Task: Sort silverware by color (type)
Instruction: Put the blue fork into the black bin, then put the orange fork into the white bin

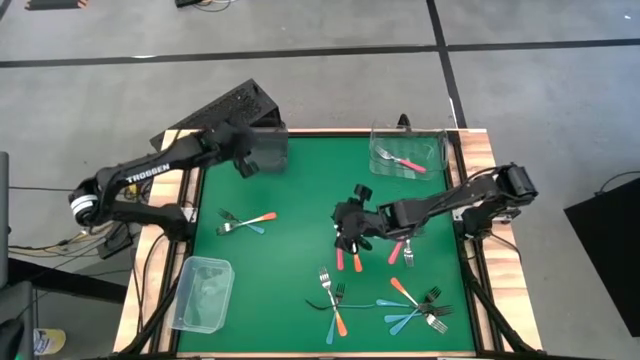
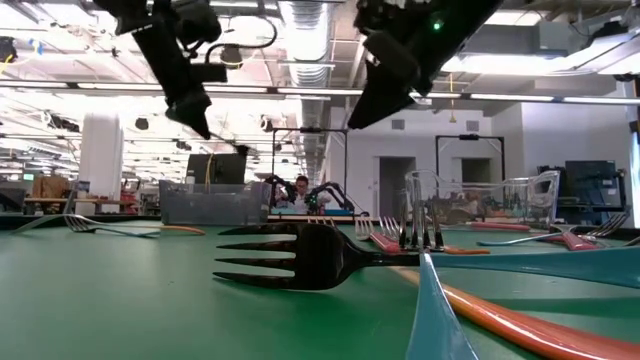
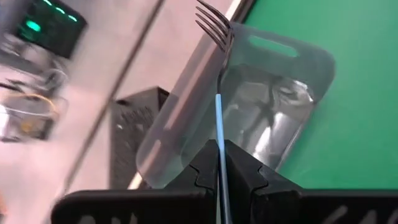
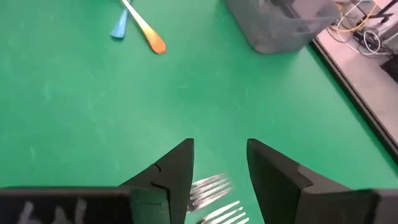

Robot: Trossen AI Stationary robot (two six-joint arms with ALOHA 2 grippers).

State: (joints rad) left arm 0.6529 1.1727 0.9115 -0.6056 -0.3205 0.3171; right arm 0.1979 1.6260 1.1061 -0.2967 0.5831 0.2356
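We look down on a green mat (image 1: 290, 250) set in a wooden-edged table (image 1: 497, 290), which stands on a grey floor crossed by dark lines; at table height the room behind shows ceiling lights, ducts, benches and a person (image 2: 300, 188) seated far off.

Our left gripper (image 3: 221, 163) is clenched on a blue-handled fork (image 3: 219, 93), tines pointing away from the wrist, held above a clear container (image 1: 268, 148) at the mat's far left corner; a dark box (image 1: 225, 110) lies just beyond that corner.

Our right gripper (image 4: 219, 163) hovers near the middle of the mat with its fingers (image 4: 177, 165) parted and nothing between them; silver tines (image 4: 208, 186) lie on the mat just under the gap, belonging to pink and orange forks (image 1: 348, 258) below it.

The rest of the silverware is scattered: an orange and a blue fork (image 1: 245, 222) crossed on the left; a cluster of orange and blue forks (image 1: 385, 305) along the near edge; a pink fork (image 1: 405, 160) inside the clear container (image 1: 432, 142) at the far right corner; a second clear container (image 1: 200, 292) sits at the near left, and we cannot tell whether it holds anything.
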